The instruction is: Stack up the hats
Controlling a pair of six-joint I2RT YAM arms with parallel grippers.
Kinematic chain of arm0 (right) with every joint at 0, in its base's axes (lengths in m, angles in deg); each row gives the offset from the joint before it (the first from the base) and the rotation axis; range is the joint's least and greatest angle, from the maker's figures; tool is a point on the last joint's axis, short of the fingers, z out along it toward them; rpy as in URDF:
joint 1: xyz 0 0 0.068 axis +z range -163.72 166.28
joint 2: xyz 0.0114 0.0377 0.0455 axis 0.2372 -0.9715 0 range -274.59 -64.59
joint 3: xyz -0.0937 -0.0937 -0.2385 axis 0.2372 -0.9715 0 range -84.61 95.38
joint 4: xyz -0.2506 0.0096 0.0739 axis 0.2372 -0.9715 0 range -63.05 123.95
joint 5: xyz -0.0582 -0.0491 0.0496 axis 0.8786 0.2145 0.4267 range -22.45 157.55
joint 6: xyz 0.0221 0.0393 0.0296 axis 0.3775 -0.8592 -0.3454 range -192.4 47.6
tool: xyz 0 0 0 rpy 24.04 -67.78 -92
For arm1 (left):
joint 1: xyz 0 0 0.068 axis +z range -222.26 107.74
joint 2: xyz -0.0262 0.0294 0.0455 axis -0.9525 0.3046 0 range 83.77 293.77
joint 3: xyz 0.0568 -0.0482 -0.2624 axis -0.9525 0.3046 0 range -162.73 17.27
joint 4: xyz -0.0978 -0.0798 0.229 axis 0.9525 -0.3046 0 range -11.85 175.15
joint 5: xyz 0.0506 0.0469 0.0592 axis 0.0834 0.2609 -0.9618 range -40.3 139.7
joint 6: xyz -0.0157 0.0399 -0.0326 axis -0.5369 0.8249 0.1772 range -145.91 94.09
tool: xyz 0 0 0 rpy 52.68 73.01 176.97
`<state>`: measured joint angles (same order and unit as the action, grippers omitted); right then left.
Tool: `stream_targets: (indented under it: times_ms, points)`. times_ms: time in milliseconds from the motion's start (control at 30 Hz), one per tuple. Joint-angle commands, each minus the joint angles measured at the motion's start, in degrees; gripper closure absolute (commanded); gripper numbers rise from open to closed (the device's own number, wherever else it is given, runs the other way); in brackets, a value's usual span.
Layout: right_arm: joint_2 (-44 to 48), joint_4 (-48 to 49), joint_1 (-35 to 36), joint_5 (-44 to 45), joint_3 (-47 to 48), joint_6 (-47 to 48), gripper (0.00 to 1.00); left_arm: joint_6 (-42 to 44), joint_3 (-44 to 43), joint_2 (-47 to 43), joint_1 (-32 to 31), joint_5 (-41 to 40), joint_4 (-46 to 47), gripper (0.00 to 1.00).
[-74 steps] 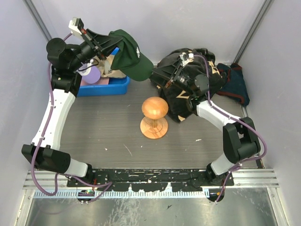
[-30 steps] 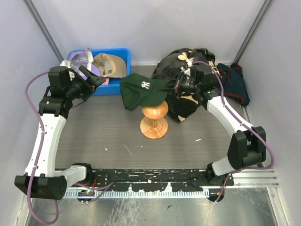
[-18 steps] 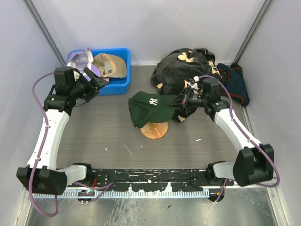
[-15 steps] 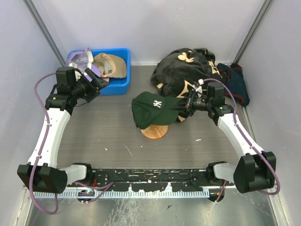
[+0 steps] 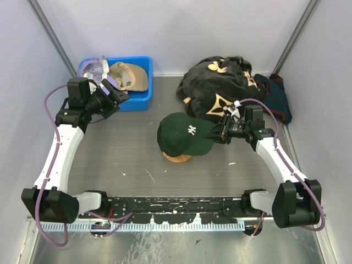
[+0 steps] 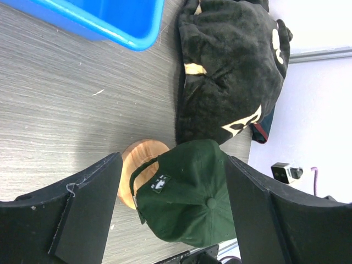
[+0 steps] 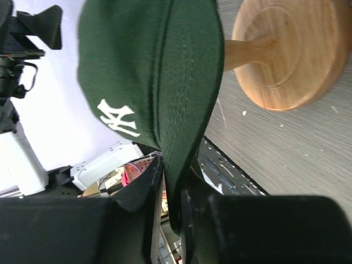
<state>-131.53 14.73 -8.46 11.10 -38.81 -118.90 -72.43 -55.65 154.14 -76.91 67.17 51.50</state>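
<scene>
**Location.** The dark green cap (image 5: 184, 135) sits crown-up on the wooden stand (image 5: 177, 158) at the middle of the tabletop (image 5: 121, 148), its brim (image 7: 184, 99) pointing toward the right arm. The tan cap (image 5: 129, 77) and the lavender cap (image 5: 99, 70) lie in the blue bin (image 5: 140, 102) at the far left. The edge of a pink cap can be made out beneath them. The black cloth (image 5: 214, 93) lies behind the stand, apart from the green cap.

**End effectors.** The right end effector (image 5: 219, 132) has a finger close on either side of the brim's edge. Whether it is pressing the brim or has let go cannot be told. The left end effector (image 5: 120, 96) is spread wide and empty, beside the bin's near wall.

**Handling assessment.** The caps appear light and made of soft fabric. The crown will likely dent or fold under a pinch and slump without support. The stitched brim looks like the only stiff part, so it is judged the best place to take hold, at its front edge. A cap held this way will probably hang and swing. Fragility is low, and woven cloth should not slip much.

**Risk.** A cap lowered off-centre could slide off the rounded crown beneath it. The bin caps overlap, so lifting one may drag another.
</scene>
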Motion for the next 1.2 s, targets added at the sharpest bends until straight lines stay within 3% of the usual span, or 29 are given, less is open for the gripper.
stream_targets:
  times_ms: [0, 100, 333, 567, 967, 1167]
  points:
    - [-1.53, -3.67, -0.37, 2.04, -1.98, 6.03, 0.76, 0.03, 1.66, 1.04, -0.29, 2.88, 3.53, 0.18]
    - [-1.96, -3.23, -0.49, 2.05, -2.02, 6.33, 0.64, 0.09, 2.01, 1.34, -0.53, 3.37, 3.8, 0.18]
    - [-2.85, -2.88, -0.95, 1.92, -0.02, 6.42, 0.61, -0.06, 2.71, 1.9, -0.82, 3.84, 4.91, 0.18]
    - [-2.79, -3.14, -3.11, 0.9, 0.47, 6.94, 0.4, 0.14, 4.29, 4.6, -1.64, 4.78, 5.58, 0.19]
    - [-3.77, -10.71, -6.47, 5.45, 2.84, 13.87, 0.36, 0.59, 4.39, 5.58, -1.77, 4.69, 5.58, 0.19]
    - [-3.85, -15.04, -8.59, 10.52, 4.75, 17.82, 0.34, 2.52, 1.15, 6.35, -1.77, 0.02, 3.63, 0.19]
